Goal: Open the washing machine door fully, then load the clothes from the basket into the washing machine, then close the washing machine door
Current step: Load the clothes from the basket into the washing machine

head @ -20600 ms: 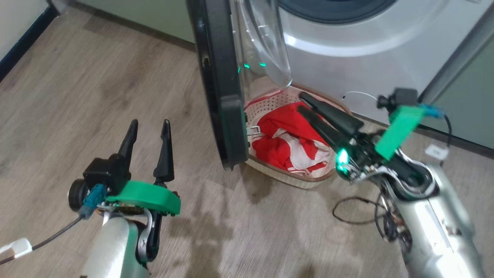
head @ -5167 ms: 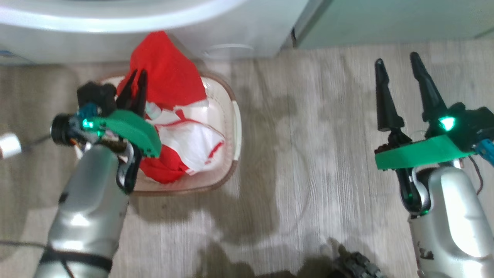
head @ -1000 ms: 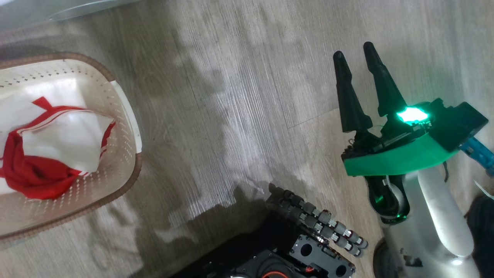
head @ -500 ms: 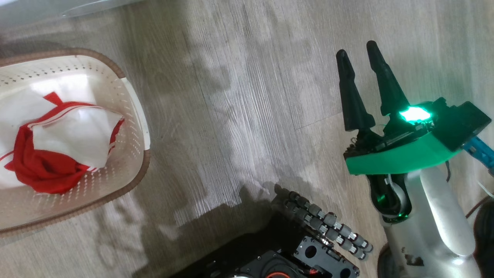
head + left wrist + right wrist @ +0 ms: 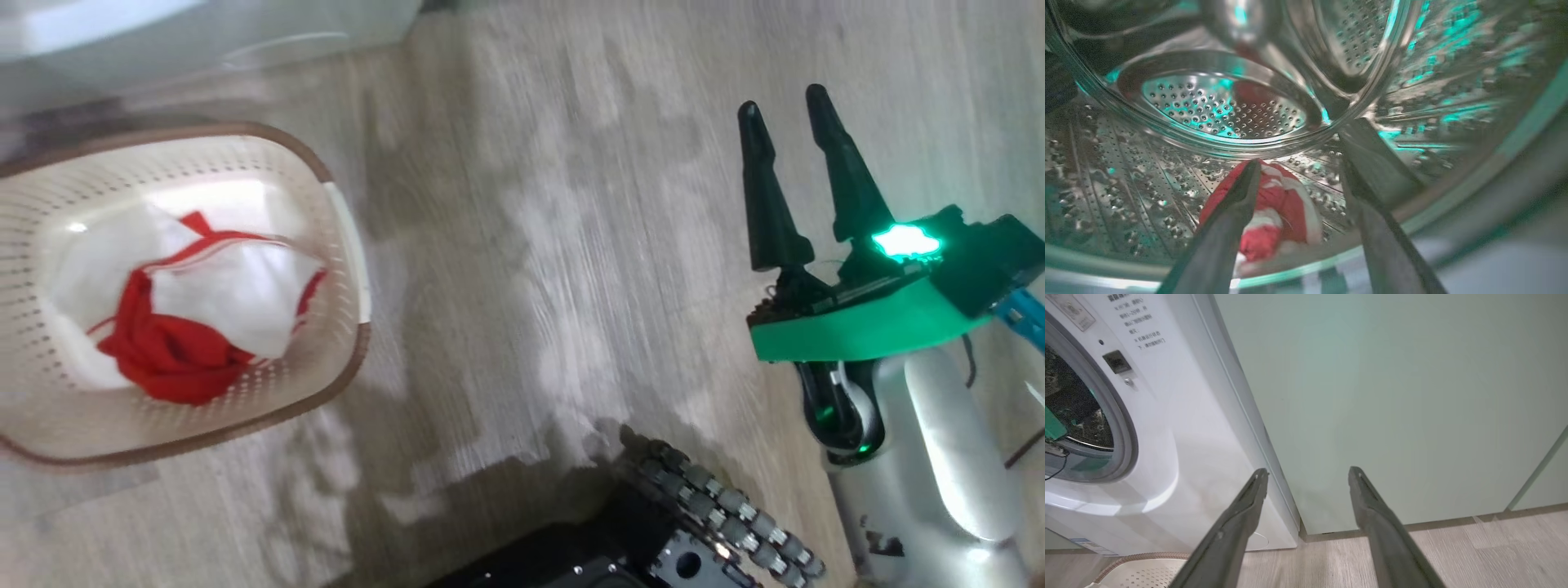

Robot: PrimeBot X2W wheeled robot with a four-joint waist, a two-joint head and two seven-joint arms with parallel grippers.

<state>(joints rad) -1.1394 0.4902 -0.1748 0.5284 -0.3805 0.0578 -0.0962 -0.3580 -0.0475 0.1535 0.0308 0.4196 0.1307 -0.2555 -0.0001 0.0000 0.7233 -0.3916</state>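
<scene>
Inside drum (image 5: 1224, 106): left jaws spread, empty, red garment (image 5: 1278, 212) loose just ahead; remaining clothes (image 5: 188, 327) in basket (image 5: 341, 371), well left of open right jaws.

Washing machine (image 5: 1200, 416): white front-loader, upright, its round mouth uncovered and ringed by a grey seal (image 5: 1128, 433).
Drum (image 5: 1224, 110): perforated steel, lit with green glints.
Clothes in drum (image 5: 1282, 204): a red bundle with white bands lay on the drum's bottom, near the front lip.
Clothes in basket (image 5: 196, 335): crumpled red fabric under white panels edged with thin red stripes.
Basket (image 5: 204, 155): cream, perforated, brown-rimmed, white side handle; it stood upright just before the machine's foot.
</scene>
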